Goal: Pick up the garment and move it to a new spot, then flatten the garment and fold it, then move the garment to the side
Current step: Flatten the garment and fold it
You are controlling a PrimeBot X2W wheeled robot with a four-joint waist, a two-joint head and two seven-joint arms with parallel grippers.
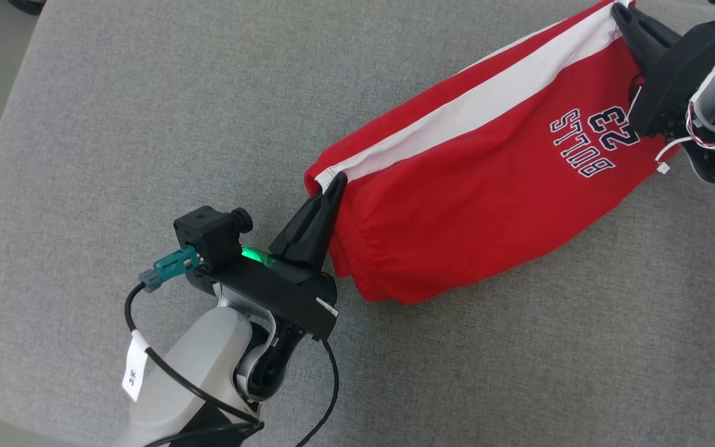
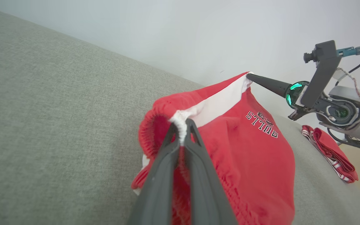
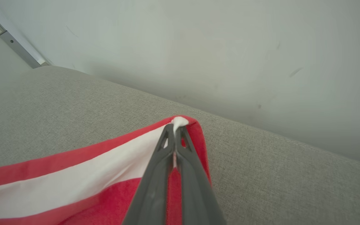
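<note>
Clutter report first: a grey fabric cushion [image 1: 115,124] sits under everything with a pale wall [image 3: 230,47] behind it. In my left wrist view a second red folded cloth [image 2: 331,150] lies at the right of the frame, well apart from the piece I'm working.

The left gripper [image 1: 336,181] comes in from the lower left of the head view, fingers angled up and right, pressed together on the gathered waistband corner. The right gripper [image 1: 619,11] reaches in from the upper right corner and is pinching the white-striped hem corner.

The red shorts [image 1: 475,205] are stretched between them above the cushion. Their long axis runs lower left to upper right, white stripe along the top edge, and the BULLS 23 print reads upside down to me. The lower edge sags, and I can't tell if it touches the cushion.
</note>
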